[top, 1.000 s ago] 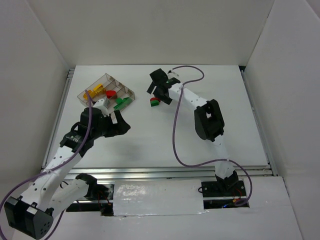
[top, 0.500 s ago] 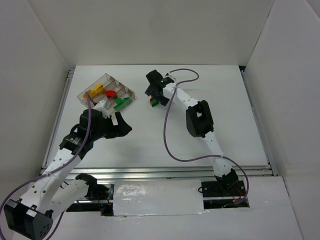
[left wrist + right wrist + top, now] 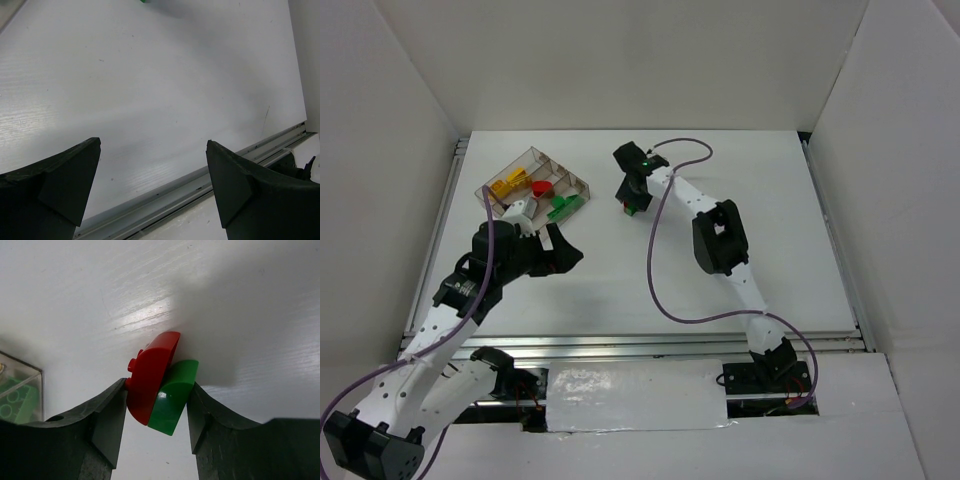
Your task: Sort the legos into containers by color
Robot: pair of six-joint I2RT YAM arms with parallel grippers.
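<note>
While the left gripper (image 3: 152, 145) hangs open over the tabletop (image 3: 150, 75), the right gripper (image 3: 157, 385) pinches a red brick (image 3: 149, 372) and a green brick (image 3: 174, 396) together, the tray (image 3: 22, 371) near its left finger.

The red lego (image 3: 150, 382) and green lego (image 3: 172, 400) are smooth, slightly glossy plastic; the fingers (image 3: 102, 425) of the right pincer (image 3: 156, 390) look matt black and finely grained; the table (image 3: 235, 295) is white, faintly ribbed, softly shiny; the tray (image 3: 570, 172) is clear plastic; the near rail (image 3: 165, 202) is dull metal.

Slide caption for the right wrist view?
Right gripper shut on a red lego and a green lego, tray corner at left.
</note>
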